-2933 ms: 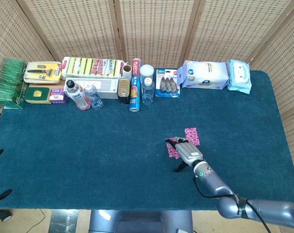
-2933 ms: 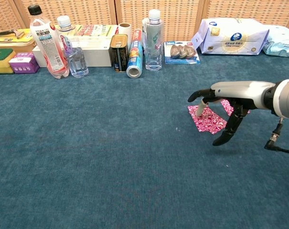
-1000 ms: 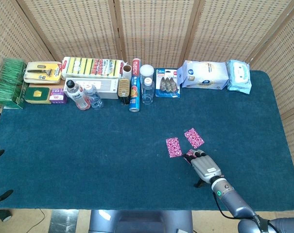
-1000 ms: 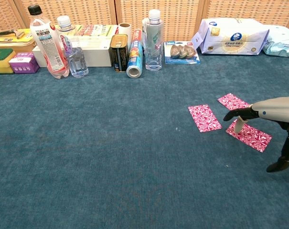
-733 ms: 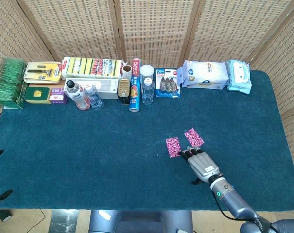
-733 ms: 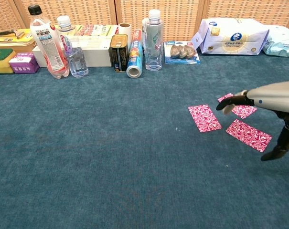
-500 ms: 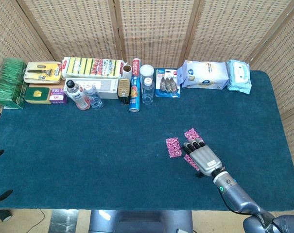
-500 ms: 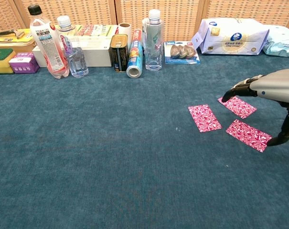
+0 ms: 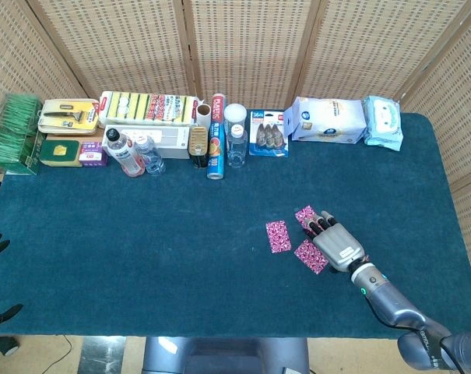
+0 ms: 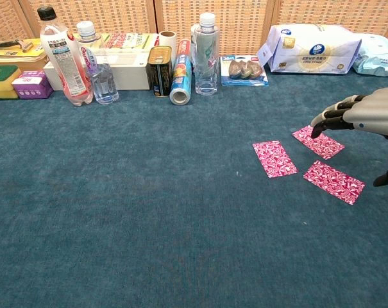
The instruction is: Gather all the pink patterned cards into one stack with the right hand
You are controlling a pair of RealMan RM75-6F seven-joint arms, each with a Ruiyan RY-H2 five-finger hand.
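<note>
Pink cards (image 10: 274, 158) lie separate; the right robot hand (image 10: 360, 110) hovers released, empty.

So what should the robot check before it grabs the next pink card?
1. Cards all in sight: ok, far card, middle card, near card.
2. Cards lying flat, apart, none stacked yet: ok.
3. Right hand holding nothing: ok.
4. Fingertips over the far card: ok; touching it, cannot tell.
5. Bottles and boxes far from the cards: ok.
</note>
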